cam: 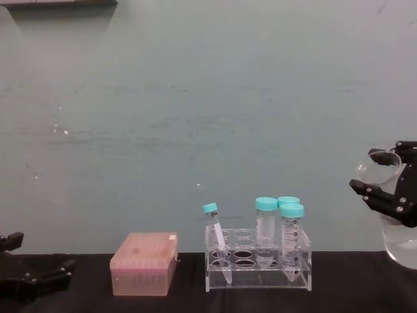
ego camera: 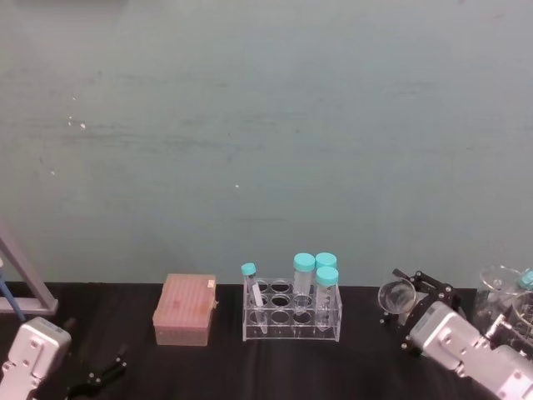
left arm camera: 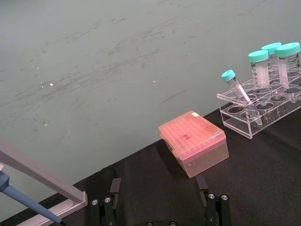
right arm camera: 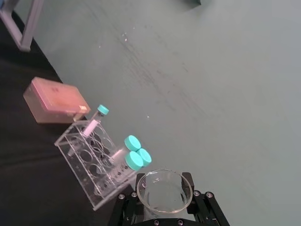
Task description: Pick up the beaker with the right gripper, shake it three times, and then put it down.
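Grip first: my right gripper (ego camera: pixel 408 298) is clamped around the beaker (right arm camera: pixel 162 190), a black finger on each side of the glass just below the flared rim. The beaker sits tilted in the hold, with its open mouth turned up and towards my left. From the chest view the rim stands higher than the tube caps. The base is clear of the worktop (ego camera: pixel 291 371).

Just to the right of the gripper there is a second clear glass vessel (ego camera: pixel 500 287), at the edge of the head view.

To the left of the gripper, near but apart from it, a clear tube rack (ego camera: pixel 291 315) stands on the black worktop. Three wide teal-capped tubes (ego camera: pixel 326 283) stand upright in the end of the rack nearest the gripper. One thin teal-capped tube (ego camera: pixel 251 287) leans in the far end.

Beyond the rack, farther left, lies a closed pink box (ego camera: pixel 185 310), set apart from the rack.

Far left, well apart from all this, my left gripper (left arm camera: pixel 160 212) hangs low over the worktop, fingers spread with nothing between them. A grey frame (ego camera: pixel 25 287) stands beside it.
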